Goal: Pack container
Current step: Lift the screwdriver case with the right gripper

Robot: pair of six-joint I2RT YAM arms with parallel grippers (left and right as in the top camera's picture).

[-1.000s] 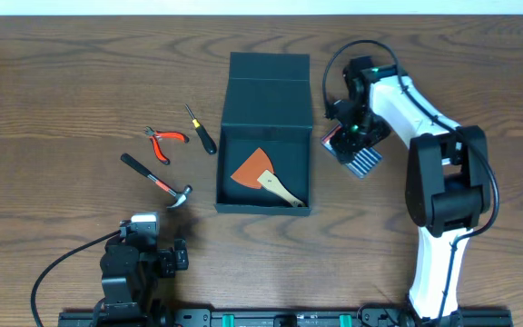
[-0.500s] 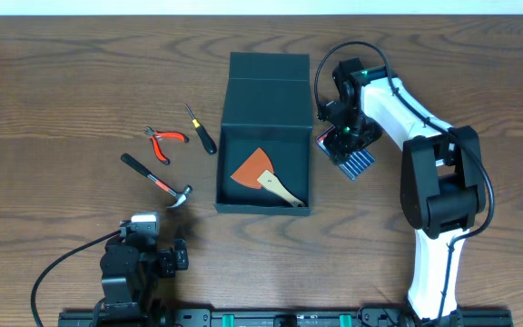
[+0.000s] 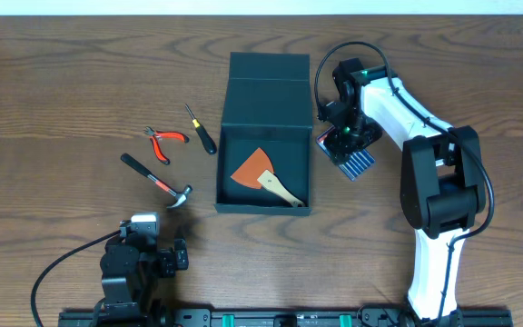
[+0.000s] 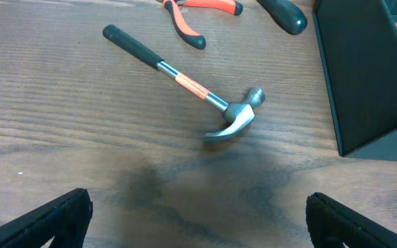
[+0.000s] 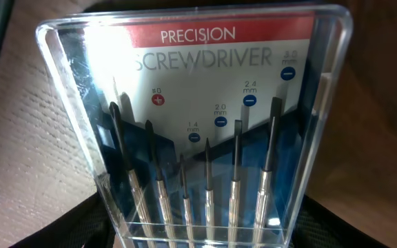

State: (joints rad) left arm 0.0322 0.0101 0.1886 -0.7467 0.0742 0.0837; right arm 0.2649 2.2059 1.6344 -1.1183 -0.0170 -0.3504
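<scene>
Currently right pincer grips clear screwdriver case; left pincer spread wide, empty, near hammer.

Dark teal-black container, brown wood-grain desk, orange scraper, red-handled pliers, clear red-headed screwdriver case.

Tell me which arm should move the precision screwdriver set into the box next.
Right. Its gripper sits at the screwdriver set, just right of the container. The left gripper, open, is on the container's far side, near the hammer.
</scene>
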